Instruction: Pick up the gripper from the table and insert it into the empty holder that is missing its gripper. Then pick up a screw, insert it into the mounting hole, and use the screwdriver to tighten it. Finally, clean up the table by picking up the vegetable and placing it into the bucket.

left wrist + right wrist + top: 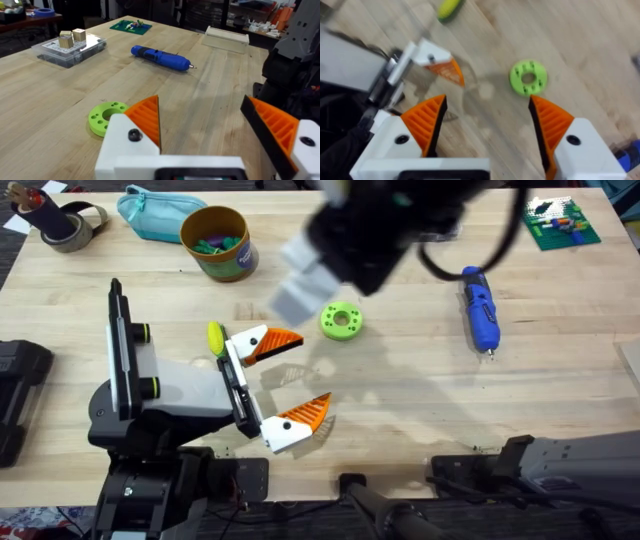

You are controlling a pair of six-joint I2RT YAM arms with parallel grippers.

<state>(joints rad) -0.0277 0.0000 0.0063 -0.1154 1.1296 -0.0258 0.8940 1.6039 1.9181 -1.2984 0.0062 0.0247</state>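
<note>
The left gripper (pixel 292 378) rests low near the table's front edge, jaws spread wide and empty, with the green ring (pixel 341 320) just beyond it. The right gripper (pixel 487 127), also wide open and empty, hangs above that ring; it should descend straight and centre before closing. Farther back, the screwdriver (pixel 479 309) lies to the right and the bucket (pixel 217 242) near the far edge

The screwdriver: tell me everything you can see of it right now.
The screwdriver is a blue, plastic-looking pen-shaped tool with a darker rear end and a thin metal tip. It lies flat on the wooden table, right of the green disc, tip toward the arms' bases. Nothing touches it; neither pincer is near it.
</note>
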